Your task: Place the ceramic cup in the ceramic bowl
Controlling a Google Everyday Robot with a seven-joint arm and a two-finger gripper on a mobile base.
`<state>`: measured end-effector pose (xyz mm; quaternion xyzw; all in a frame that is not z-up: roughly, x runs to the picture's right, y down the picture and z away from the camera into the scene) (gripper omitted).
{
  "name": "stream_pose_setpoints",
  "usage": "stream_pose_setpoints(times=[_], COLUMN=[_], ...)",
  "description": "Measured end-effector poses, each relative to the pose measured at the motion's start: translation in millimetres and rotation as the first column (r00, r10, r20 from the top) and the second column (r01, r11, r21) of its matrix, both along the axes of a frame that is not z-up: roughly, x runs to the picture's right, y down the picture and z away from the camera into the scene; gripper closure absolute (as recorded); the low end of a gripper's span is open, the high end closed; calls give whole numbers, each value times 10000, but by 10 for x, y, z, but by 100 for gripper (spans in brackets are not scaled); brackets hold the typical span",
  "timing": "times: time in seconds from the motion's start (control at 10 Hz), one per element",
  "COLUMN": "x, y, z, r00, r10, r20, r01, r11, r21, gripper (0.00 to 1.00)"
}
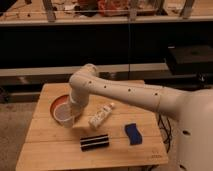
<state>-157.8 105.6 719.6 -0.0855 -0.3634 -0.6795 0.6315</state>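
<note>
Wooden table (45,150) fills the foreground; the robot arm (125,92) reaches in from three o'clock. The ceramic bowl (56,104) lies at nine o'clock of the gripper (74,115). The ceramic cup (65,118) hangs above the bowl's five-o'clock rim, held in the gripper.

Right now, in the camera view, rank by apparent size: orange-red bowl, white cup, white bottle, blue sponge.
1. Shallow orange-red ceramic bowl.
2. Elongated white bottle and blue sponge: alike, unranked.
3. Small white ceramic cup, partly hidden, so unsure.
The end effector is at the cup, over the bowl's edge.
</note>
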Motion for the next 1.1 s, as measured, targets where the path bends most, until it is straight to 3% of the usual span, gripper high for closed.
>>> stream_pose_setpoints(times=[1.1], x=[-42], y=[-338], z=[170], r00=[9993], r10=[157], r20=[-334], r01=[-153], r11=[9998], r21=[118], gripper=[100])
